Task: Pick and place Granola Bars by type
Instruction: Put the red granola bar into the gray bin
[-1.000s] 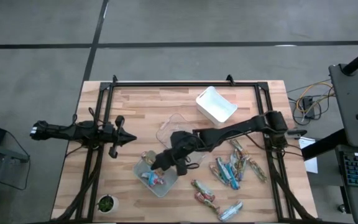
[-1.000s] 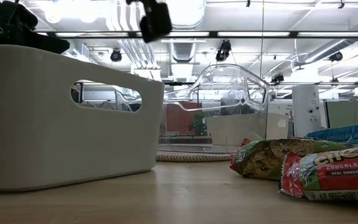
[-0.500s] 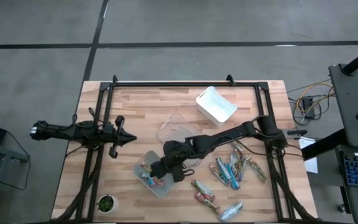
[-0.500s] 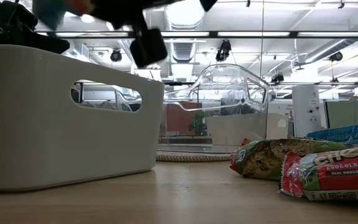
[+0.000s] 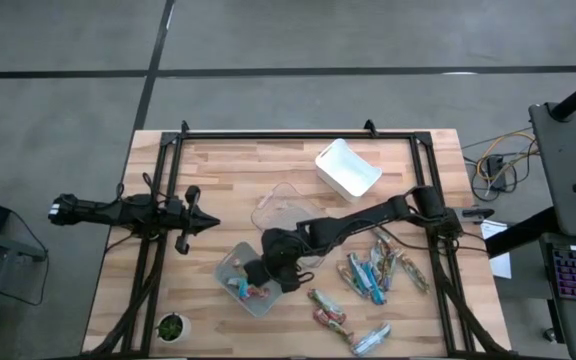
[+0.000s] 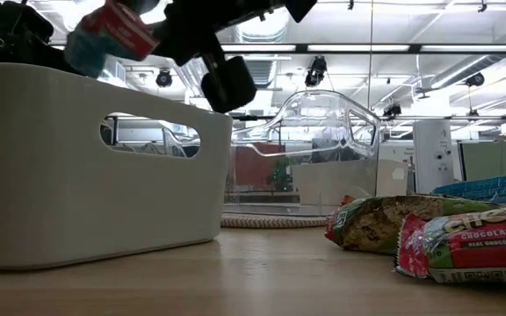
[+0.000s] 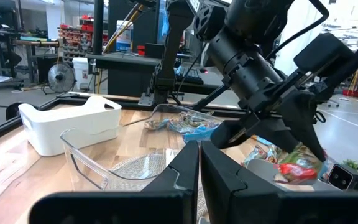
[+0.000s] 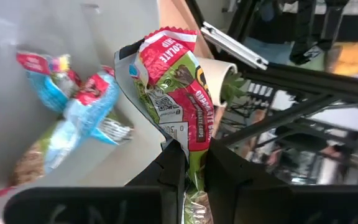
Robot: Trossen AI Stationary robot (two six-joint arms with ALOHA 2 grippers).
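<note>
Right gripper (image 8: 188,163) pinched a red-and-green granola bar (image 8: 178,93) by one end, hanging over the grey bin (image 5: 230,268) at the table's 6 o'clock, lined up to drop with its kind. Left gripper (image 7: 199,163) parked at 9 o'clock, fingers pressed together.

Your right gripper (image 8: 190,163) pinches a red-and-green bar (image 8: 178,93) above the grey bin (image 8: 129,158), where other bars (image 8: 73,109) lie.
</note>
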